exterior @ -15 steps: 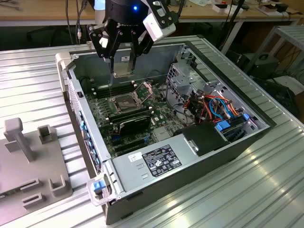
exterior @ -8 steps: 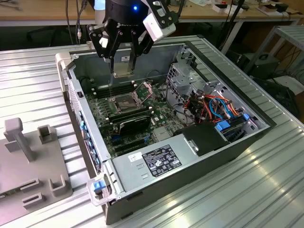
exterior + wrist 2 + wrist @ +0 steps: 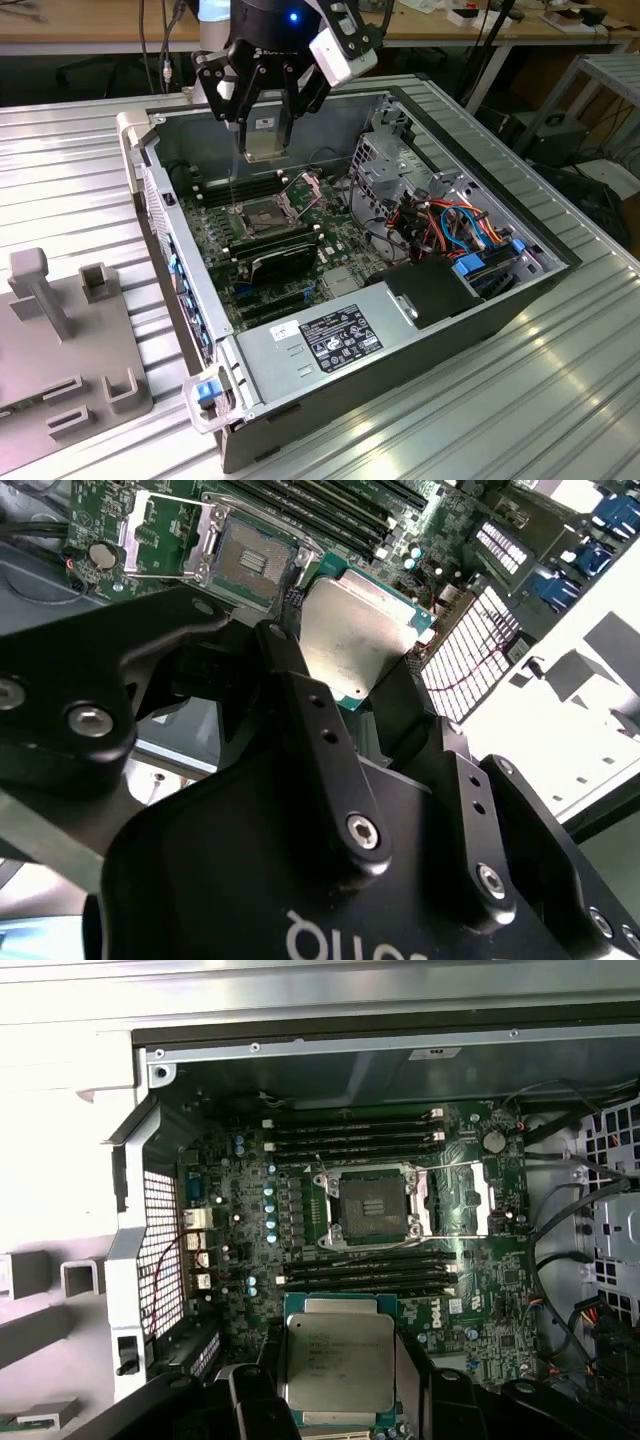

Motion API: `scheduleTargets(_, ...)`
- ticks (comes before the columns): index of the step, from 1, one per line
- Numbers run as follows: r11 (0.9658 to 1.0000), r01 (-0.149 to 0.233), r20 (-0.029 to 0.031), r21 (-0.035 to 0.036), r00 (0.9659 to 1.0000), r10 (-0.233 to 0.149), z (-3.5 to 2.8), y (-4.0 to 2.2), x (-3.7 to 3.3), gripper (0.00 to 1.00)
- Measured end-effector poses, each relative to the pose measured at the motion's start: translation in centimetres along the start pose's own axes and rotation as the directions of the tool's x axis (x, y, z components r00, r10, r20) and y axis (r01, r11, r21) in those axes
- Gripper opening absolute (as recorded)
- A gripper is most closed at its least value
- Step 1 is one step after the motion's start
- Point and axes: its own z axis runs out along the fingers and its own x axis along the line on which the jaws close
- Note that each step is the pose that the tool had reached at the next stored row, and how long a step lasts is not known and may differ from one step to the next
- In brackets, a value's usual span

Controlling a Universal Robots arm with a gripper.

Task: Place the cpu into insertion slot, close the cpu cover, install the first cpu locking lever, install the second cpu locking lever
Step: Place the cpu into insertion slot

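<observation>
My gripper (image 3: 263, 118) hangs over the open computer case, shut on the cpu (image 3: 263, 142), a flat silver-grey square held by two opposite edges. Both wrist views show the cpu (image 3: 338, 1360) (image 3: 358, 630) between the black fingers (image 3: 300, 695), above the motherboard and apart from it. The insertion slot (image 3: 365, 1205) (image 3: 262, 214) (image 3: 245, 560) is a dark square socket with nothing in it, below and a little ahead of the chip. The cpu cover (image 3: 455, 1200) (image 3: 160, 530) is swung open to one side of the socket. A thin locking lever (image 3: 233, 185) stands upright beside the socket.
Long black memory slots (image 3: 355, 1130) flank the socket on two sides. A black heatsink block (image 3: 280, 262), the power supply (image 3: 340, 335), a metal drive cage (image 3: 385, 160) and coloured cables (image 3: 450, 225) crowd the case. A grey fixture plate (image 3: 60, 340) lies on the exterior view's left.
</observation>
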Motion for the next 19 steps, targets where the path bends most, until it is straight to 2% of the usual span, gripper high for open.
scheduleTargets(4,0.9989,-0.048,0.0023,0.0008,0.9989,0.048,0.03,0.01,-0.08,0.53)
scheduleTargets(7,0.9962,-0.087,0.0042,0.0016,0.9962,0.087,0.06,0.02,-0.19,0.53)
scheduleTargets(9,0.9917,-0.128,0.0061,0.0023,0.9917,0.128,0.09,0.02,-0.25,0.53)
scheduleTargets(11,0.9857,-0.169,0.0079,0.0029,0.9857,0.169,0.12,0.03,-0.31,0.53)
scheduleTargets(13,0.9814,-0.192,0.0091,0.0032,0.9814,0.192,0.16,0.03,-0.35,0.53)
scheduleTargets(18,0.9623,-0.272,0.0131,0.0042,0.9623,0.272,0.25,0.03,-0.44,0.53)
scheduleTargets(19,0.9611,-0.276,0.0133,0.0042,0.9610,0.276,0.25,0.03,-0.45,0.53)
